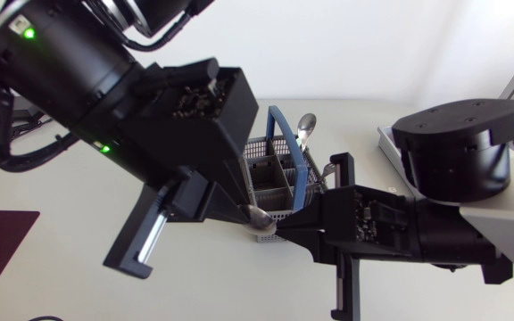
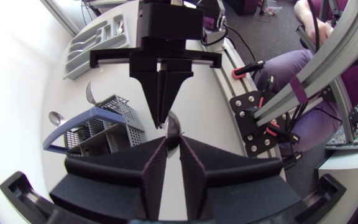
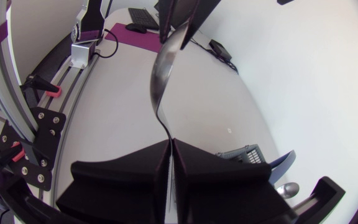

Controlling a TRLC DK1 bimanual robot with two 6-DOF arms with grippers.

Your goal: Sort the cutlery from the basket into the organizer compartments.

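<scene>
Spoon of shiny steel (image 3: 165, 68), slim-handled: where is it?

Up off the white desk (image 1: 203, 285), stretched between the two arms. The right gripper (image 3: 171, 143) is clenched on the neck, close to the bowl. The bowl reaches to the tip of the left gripper (image 2: 173, 143).

Is the left gripper grasping it too?

Yes; the bowl sits pinched between its fingertips.

And past them?

A grey mesh basket with a blue handle (image 2: 122, 111) stands on the desk just beyond the spoon, other cutlery (image 1: 305, 125) upright in it. Farther off lies the grey plastic organizer tray (image 2: 92, 43).
</scene>
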